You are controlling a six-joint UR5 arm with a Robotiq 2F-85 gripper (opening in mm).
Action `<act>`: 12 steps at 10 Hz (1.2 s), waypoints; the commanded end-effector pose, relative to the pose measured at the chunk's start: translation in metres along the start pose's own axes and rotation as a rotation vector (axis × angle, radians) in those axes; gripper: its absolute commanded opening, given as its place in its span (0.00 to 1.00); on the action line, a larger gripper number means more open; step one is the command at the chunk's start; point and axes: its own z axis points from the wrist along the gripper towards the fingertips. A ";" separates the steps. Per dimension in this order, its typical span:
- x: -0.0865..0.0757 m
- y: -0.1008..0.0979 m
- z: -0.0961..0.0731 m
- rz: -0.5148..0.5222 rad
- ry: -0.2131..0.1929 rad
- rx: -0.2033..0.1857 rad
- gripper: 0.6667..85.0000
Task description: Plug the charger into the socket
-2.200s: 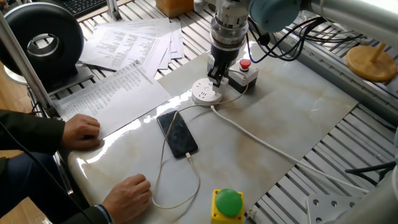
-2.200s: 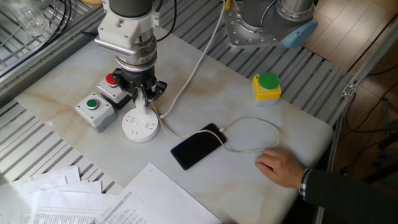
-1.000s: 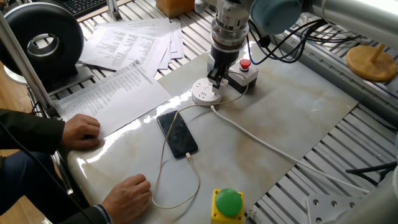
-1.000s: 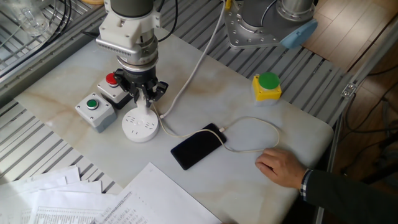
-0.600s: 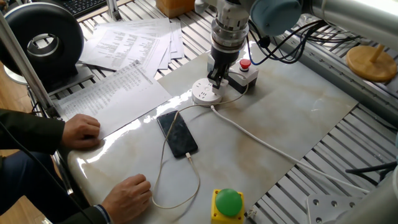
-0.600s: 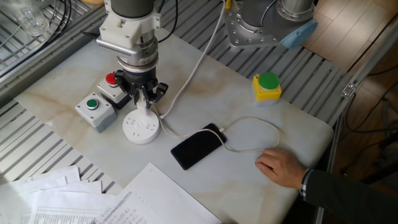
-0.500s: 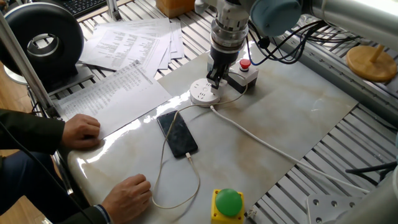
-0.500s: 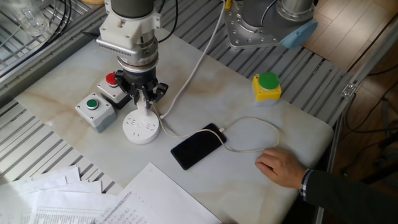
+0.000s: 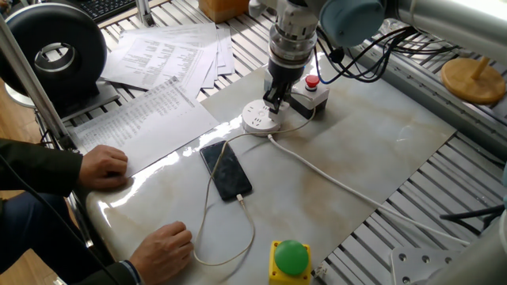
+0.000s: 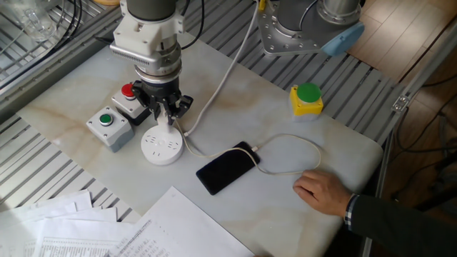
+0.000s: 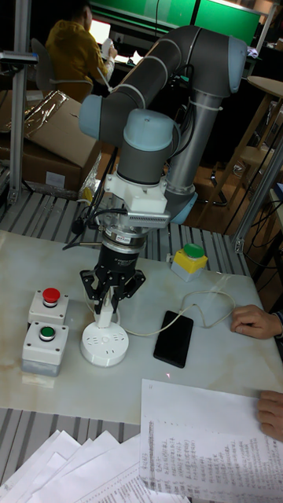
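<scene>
My gripper (image 9: 272,100) (image 10: 169,113) (image 11: 107,309) points straight down, shut on the charger (image 10: 169,120) (image 11: 104,317), a small white cube. The cube's lower end meets the top of the round white socket (image 9: 258,119) (image 10: 161,147) (image 11: 104,346) at its rim farthest from the papers. The fingers hide the prongs, so I cannot tell whether they sit in the slots. The charger's thin white cable (image 10: 289,138) loops over to a black smartphone (image 9: 226,171) (image 10: 227,172) (image 11: 174,339) lying flat beside the socket.
Grey boxes with a red button (image 10: 128,96) (image 11: 49,306) and a green button (image 10: 108,126) (image 11: 41,343) stand right beside the socket. A yellow box with a green dome (image 9: 290,260) (image 10: 308,98) sits farther off. A person's hands (image 9: 104,167) (image 10: 323,192) rest at the table edge. Papers (image 9: 150,111) lie nearby.
</scene>
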 end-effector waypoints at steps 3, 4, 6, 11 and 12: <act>-0.005 0.001 0.007 -0.009 -0.034 -0.025 0.00; -0.003 0.000 0.007 -0.014 -0.034 -0.025 0.00; 0.000 -0.002 0.009 -0.030 -0.033 -0.021 0.00; 0.010 -0.021 0.000 -0.092 -0.001 0.033 0.01; 0.012 -0.021 -0.011 -0.097 0.013 0.034 0.03</act>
